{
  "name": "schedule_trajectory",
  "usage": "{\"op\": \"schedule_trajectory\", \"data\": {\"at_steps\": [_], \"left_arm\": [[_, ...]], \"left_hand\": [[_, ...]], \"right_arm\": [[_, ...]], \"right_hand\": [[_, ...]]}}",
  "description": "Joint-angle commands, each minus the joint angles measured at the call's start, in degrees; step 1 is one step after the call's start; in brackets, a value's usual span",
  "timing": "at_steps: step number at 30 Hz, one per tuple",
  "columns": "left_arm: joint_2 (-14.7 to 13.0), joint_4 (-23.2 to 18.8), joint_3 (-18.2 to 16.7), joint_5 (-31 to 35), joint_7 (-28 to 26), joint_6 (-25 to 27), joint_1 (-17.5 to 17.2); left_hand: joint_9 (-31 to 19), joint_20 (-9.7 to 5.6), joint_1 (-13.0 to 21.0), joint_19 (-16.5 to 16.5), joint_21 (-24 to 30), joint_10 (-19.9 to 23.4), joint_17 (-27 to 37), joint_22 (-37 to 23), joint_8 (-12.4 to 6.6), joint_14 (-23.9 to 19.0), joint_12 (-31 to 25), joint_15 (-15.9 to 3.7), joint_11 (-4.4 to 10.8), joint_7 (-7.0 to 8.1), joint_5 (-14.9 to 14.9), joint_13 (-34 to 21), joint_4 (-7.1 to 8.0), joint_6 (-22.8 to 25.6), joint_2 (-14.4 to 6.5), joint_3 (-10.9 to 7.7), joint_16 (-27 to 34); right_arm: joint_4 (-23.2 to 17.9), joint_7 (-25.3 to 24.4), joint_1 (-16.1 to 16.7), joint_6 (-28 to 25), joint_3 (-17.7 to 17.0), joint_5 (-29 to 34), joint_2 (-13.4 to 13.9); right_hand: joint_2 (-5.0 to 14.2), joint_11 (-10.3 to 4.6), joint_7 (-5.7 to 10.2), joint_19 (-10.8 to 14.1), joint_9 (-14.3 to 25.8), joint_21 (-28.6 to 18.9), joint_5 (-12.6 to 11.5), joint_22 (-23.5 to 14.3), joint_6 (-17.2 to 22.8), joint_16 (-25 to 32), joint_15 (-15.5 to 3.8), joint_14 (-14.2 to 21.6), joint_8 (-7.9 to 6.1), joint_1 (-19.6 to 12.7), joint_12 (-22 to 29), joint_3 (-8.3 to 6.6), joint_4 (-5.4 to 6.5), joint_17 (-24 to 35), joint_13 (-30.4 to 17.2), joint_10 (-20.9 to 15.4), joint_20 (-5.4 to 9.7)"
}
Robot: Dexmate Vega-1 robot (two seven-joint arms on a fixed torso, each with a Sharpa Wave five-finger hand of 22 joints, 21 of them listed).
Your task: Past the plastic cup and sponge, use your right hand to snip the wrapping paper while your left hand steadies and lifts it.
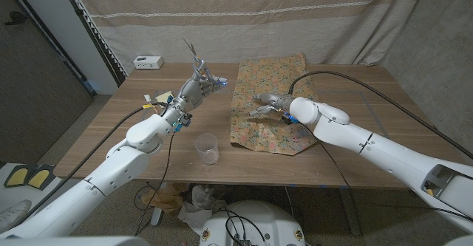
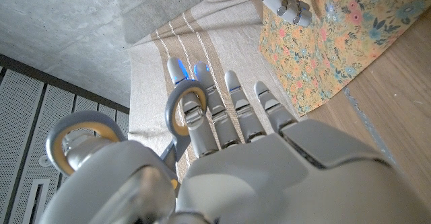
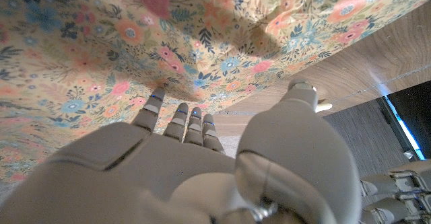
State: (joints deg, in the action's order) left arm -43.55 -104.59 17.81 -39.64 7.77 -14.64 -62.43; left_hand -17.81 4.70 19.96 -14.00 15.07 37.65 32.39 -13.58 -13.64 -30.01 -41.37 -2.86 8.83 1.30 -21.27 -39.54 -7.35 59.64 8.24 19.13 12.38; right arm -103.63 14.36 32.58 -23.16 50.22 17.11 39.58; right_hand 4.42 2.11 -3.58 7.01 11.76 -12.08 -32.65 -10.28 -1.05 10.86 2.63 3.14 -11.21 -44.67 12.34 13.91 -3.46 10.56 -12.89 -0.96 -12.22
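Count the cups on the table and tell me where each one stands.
1. A clear plastic cup stands upright near the table's front edge, just left of the floral wrapping paper and in front of the left robot hand. None seems hidden.

Small items (image 1: pixel 160 98) behind the left hand (image 1: pixel 198 86) too small to identify, partly hidden
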Motion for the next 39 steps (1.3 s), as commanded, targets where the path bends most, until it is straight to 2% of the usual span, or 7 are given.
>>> {"op": "schedule_trajectory", "data": {"at_steps": [1,8,22,26,29,37,39], "left_arm": [[0.3,0.8,0.3,-0.1,0.3,0.0,0.6],[0.4,1.2,0.4,-0.3,0.6,0.1,1.0],[0.5,1.4,0.4,-0.3,0.7,-0.1,0.9],[0.5,1.5,0.4,-0.3,0.7,-0.2,0.9],[0.6,1.5,0.4,-0.4,0.7,-0.2,0.8],[0.5,1.8,0.3,-0.4,0.7,-0.2,0.9],[0.6,1.9,0.3,-0.5,0.8,-0.2,0.9]], "left_hand": [[-0.2,-0.03,0.4,0.0,0.4,1.1,0.1,0.0,-0.17,-0.3,-0.5,-4.6,0.75,-2.93,-0.2,0.0,0.46,-2.3,0.0,0.15,0.2],[-0.2,-0.05,0.5,0.0,0.4,1.1,0.1,0.0,-0.21,-0.4,-0.6,-4.6,0.86,-2.92,-0.3,0.0,0.51,-2.1,0.0,0.14,0.2],[-0.1,-0.08,0.5,0.0,0.4,1.2,0.1,0.0,-0.19,-0.5,-0.8,-4.66,0.93,-2.82,-0.4,0.1,0.58,-2.0,-0.1,0.14,0.2],[-0.1,-0.1,0.5,0.0,0.4,1.3,0.1,0.1,-0.24,-0.5,-0.9,-4.7,0.94,-2.88,-0.4,0.1,0.61,-1.8,-0.1,0.14,0.2],[-0.1,-0.11,0.5,0.0,0.4,1.2,0.1,0.1,-0.28,-0.5,-0.9,-4.73,0.98,-2.85,-0.5,0.1,0.62,-1.7,-0.1,0.15,0.2],[-0.1,-0.18,0.6,-0.1,0.5,1.3,0.1,0.1,-0.29,-0.5,-1.1,-4.71,0.98,-2.79,-0.5,0.2,0.68,-1.5,-0.1,0.15,0.1],[-0.1,-0.17,0.6,0.0,0.5,1.3,0.1,0.1,-0.32,-0.6,-1.1,-4.72,0.92,-2.87,-0.5,0.2,0.69,-1.4,-0.1,0.14,0.1]], "right_arm": [[1.0,3.9,-2.2,-2.5,2.3,2.8,-0.6],[1.0,5.2,-3.0,-3.5,3.4,4.3,-0.8],[1.9,4.6,-3.2,-3.9,4.6,6.6,-1.6],[2.3,4.5,-3.3,-3.9,5.1,7.6,-2.0],[2.8,4.7,-3.4,-3.6,5.2,7.6,-2.3],[4.2,3.6,-3.1,-2.6,5.4,8.1,-3.2],[4.3,2.7,-2.6,-2.2,4.9,7.8,-3.3]], "right_hand": [[0.44,-3.5,2.93,1.9,0.4,-0.5,-0.2,-0.2,-1.8,0.3,-2.55,0.0,-0.13,-2.0,0.4,-0.45,-0.85,0.3,-0.7,1.5,-0.21],[1.19,-1.09,1.38,3.2,0.5,-0.6,-0.2,-0.3,-3.1,0.4,-2.46,0.2,-0.2,-3.6,0.6,-1.15,-1.61,0.4,-1.2,2.5,-0.13],[4.52,-2.31,2.3,8.7,0.8,-2.1,0.0,-0.6,-1.6,0.5,-4.18,-0.4,-1.53,-11.2,0.5,-5.1,-4.69,0.7,-2.3,6.5,0.79],[5.6,-2.66,2.86,8.3,0.9,-1.8,0.3,-0.8,-1.6,0.3,-5.29,-1.9,-1.68,-14.7,0.1,-7.21,-5.55,1.1,-2.7,9.0,3.51],[5.91,-2.75,2.59,7.7,0.9,-1.6,0.7,-1.1,-0.8,0.2,-5.73,-3.4,-2.02,-16.6,0.3,-8.57,-5.51,1.6,-2.9,9.7,7.1],[6.56,-3.02,3.26,10.6,1.0,-3.2,1.5,-1.7,-0.9,0.6,-6.01,-5.7,-2.05,-21.4,0.4,-12.11,-5.72,2.3,-3.2,11.7,13.78],[6.82,-3.5,3.77,11.8,1.0,-4.0,2.3,-2.1,0.1,1.4,-6.82,-4.7,-2.45,-24.1,1.3,-14.29,-5.64,2.7,-3.4,10.2,15.8]]}}
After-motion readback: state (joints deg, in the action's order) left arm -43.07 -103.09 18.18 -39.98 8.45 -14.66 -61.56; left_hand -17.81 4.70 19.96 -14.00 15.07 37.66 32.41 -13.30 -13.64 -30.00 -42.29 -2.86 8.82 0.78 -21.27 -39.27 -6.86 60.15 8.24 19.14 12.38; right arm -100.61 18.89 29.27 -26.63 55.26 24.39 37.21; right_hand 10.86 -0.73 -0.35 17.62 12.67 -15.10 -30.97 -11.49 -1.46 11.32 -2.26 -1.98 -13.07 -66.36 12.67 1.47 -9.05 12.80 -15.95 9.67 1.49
